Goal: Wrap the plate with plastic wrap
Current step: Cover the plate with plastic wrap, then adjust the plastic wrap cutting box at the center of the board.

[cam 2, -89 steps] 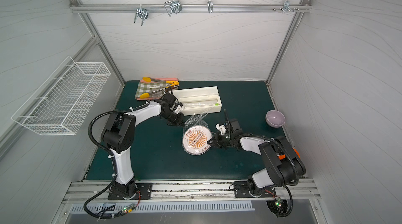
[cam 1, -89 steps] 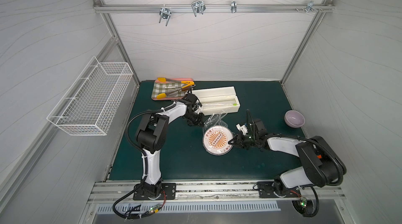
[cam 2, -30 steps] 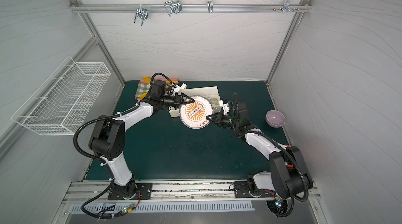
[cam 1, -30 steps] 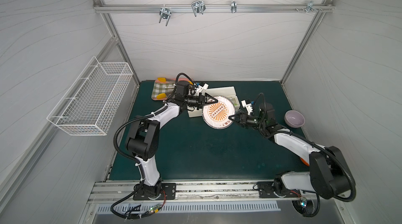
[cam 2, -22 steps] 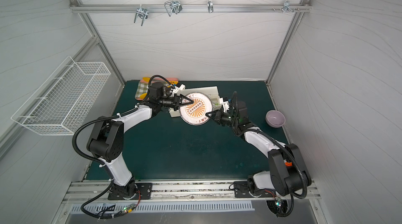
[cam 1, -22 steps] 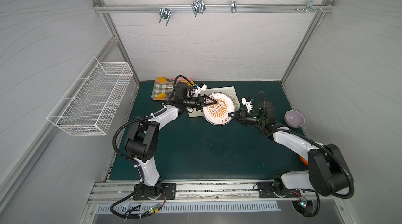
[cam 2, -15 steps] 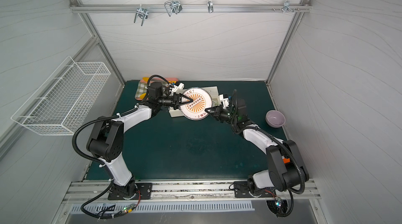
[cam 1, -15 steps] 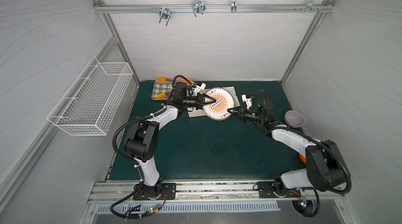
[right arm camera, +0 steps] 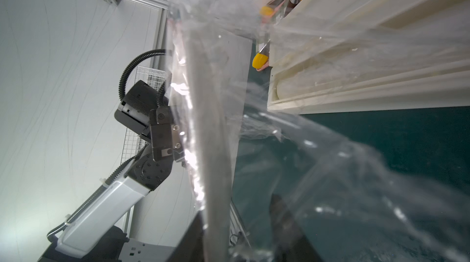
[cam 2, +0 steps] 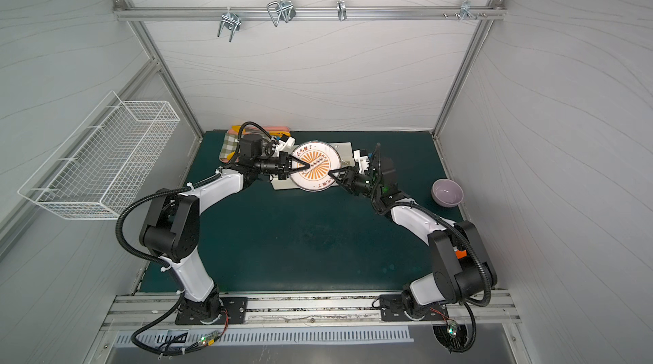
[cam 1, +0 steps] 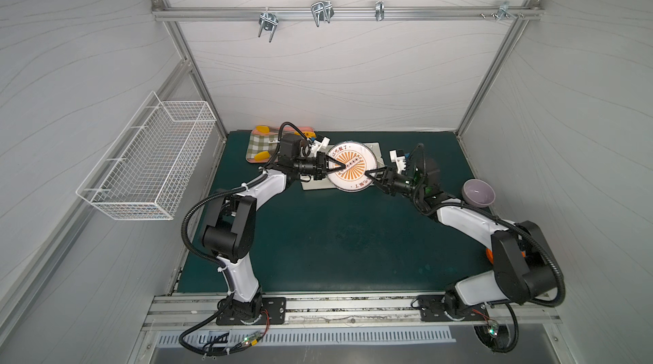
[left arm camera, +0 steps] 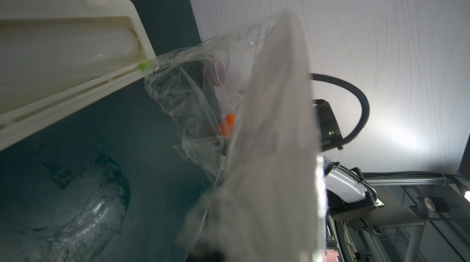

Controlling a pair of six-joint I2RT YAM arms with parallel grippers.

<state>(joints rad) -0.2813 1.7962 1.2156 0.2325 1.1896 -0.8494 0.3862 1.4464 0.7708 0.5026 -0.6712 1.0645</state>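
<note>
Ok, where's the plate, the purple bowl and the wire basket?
the plate [cam 1: 354,179]: in a top view, on its orange sunburst.
the purple bowl [cam 1: 478,193]: in a top view, inside the bowl.
the wire basket [cam 1: 141,168]: in a top view, on its mesh wall.

My plate [cam 1: 349,167] is round and white, with an orange sunburst centre, dark characters around it and a thin dark rim. It is lifted above the cream box [left arm camera: 63,44], face upward, one edge pinched between my left fingers [cam 1: 335,162]. The opposite edge sits loose between my spread right fingers [right arm camera: 286,225]. The wrap [right arm camera: 330,151], clear, glossy and crinkled, clings to the plate and trails down to the box.
</note>
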